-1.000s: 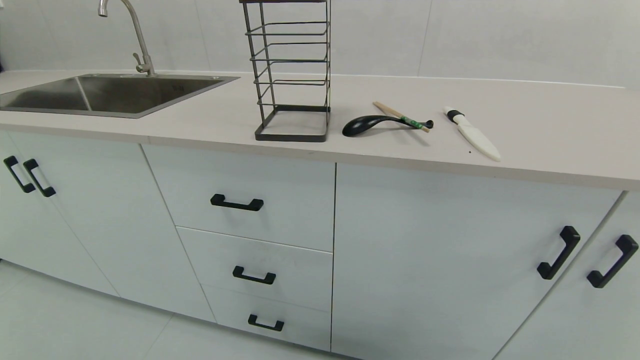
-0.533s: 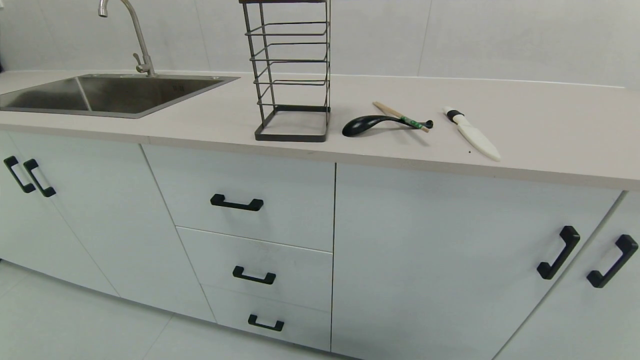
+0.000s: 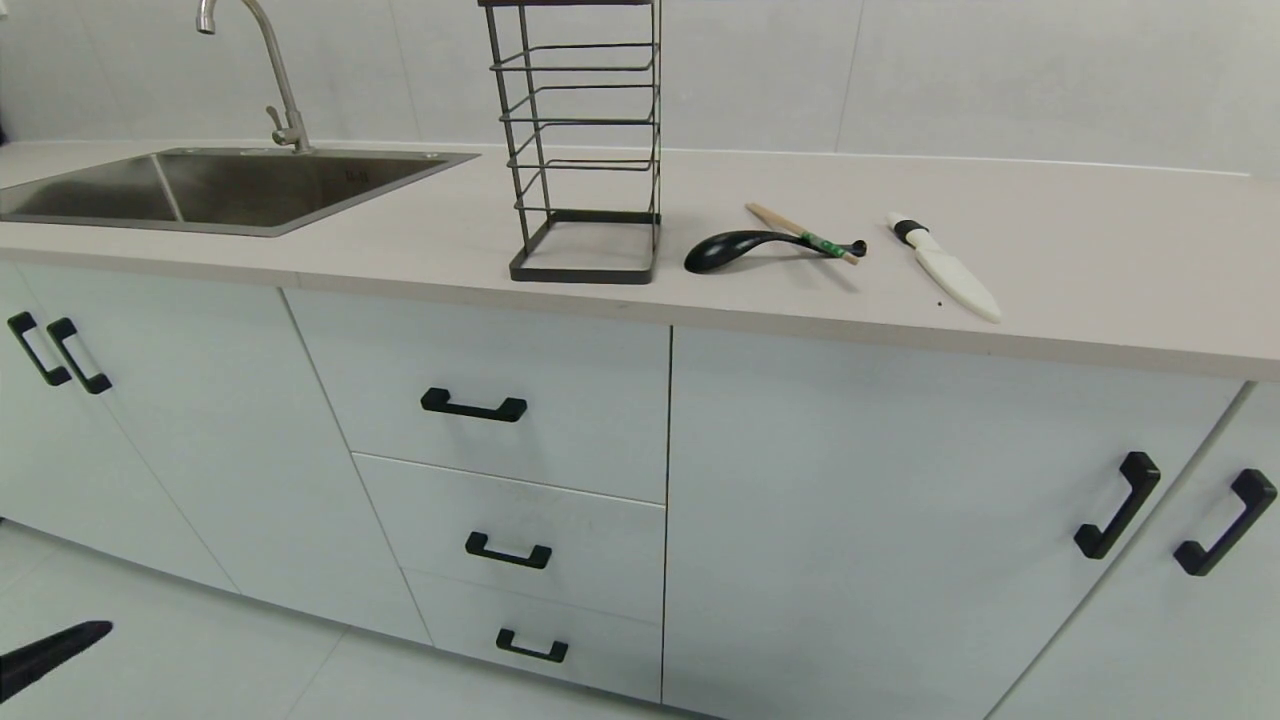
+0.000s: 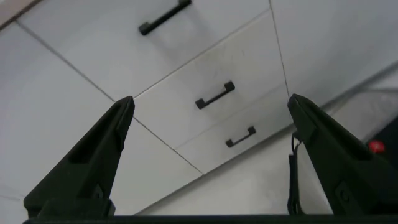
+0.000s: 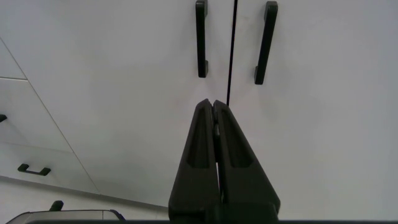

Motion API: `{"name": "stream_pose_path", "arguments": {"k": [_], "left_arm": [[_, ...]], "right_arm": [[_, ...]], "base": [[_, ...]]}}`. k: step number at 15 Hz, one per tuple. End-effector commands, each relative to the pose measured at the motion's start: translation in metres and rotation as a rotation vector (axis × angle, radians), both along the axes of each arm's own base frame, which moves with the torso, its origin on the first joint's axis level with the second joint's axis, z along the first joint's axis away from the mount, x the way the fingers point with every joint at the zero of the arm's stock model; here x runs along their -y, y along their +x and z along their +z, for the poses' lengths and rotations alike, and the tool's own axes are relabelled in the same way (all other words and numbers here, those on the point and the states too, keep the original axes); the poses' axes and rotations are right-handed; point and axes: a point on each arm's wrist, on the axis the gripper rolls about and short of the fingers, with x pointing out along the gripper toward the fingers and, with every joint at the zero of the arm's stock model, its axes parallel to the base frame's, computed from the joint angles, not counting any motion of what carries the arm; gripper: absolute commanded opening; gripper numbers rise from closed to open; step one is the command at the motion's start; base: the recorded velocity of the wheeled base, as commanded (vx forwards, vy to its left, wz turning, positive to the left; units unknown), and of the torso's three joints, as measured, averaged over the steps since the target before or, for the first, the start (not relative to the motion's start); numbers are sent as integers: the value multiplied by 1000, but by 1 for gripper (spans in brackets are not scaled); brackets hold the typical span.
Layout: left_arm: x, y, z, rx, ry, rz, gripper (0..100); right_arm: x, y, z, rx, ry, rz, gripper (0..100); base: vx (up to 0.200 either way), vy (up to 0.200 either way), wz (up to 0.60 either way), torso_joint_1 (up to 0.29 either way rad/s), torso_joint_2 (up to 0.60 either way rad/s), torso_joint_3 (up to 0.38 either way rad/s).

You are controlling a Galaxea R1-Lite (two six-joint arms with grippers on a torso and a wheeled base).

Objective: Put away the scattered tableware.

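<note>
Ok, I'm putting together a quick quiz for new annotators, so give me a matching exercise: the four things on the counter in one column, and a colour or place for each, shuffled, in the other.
Things:
1. spoon
2. knife
3. chopsticks
4. wire rack

Descriptions:
A. white with a black band, farthest to the right
B. dark and upright, nearest the sink
C. black, lying with its bowl end toward the rack
D. wood-coloured with a green band

Pairs: 1-C, 2-A, 3-D, 4-B.
</note>
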Motion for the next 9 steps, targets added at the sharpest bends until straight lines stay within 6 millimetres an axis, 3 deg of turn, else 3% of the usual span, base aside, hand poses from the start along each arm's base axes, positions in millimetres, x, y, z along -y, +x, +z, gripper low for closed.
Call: {"name": "stream_pose_path", "arguments": {"k": [1, 3, 9], "left_arm": [[5, 22, -6, -104, 136, -146, 100], [12, 35, -15, -162, 260, -277, 100], [17, 60, -40, -287, 527, -380, 100]], "right_arm": [[0, 0, 0, -3, 0, -1, 0], [0, 0, 0, -3, 0, -1, 0], [0, 0, 0, -2, 0, -1, 0]], "base": [[0, 0, 0, 0, 0, 0], [0, 0, 0, 0, 0, 0], [0, 0, 0, 0, 0, 0]]}}
